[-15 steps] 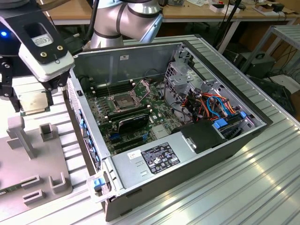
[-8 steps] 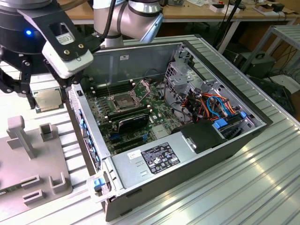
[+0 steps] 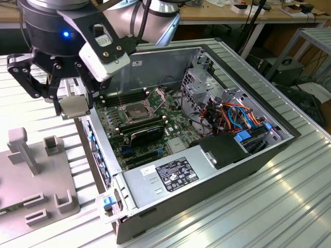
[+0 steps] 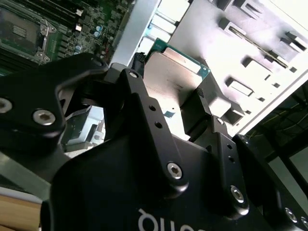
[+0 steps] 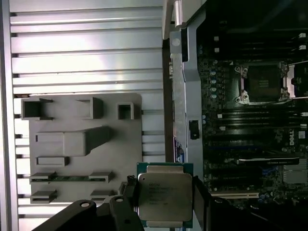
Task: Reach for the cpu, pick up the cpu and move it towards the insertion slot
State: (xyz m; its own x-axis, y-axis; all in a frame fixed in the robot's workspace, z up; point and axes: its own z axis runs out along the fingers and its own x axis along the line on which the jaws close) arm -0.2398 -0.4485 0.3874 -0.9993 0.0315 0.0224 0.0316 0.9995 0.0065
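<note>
The end effector [image 3: 70, 101] is closed on the cpu [image 3: 72, 107] and holds it in the air above the table [image 3: 217, 222], just outside the computer case [image 3: 207, 175] wall. I judge the carrying step is in hand. The chip lies flat, face up, nearly square. The insertion slot [image 3: 135, 112] is toward three o'clock, open, well apart; a level approach is needed.

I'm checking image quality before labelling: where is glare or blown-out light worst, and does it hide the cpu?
Second wrist view: the grey fixture plate is blown out white, and the cpu is washed pale. First wrist view: the cpu is evenly lit. Exterior view: the ribbed table shows bright streaks.
</note>
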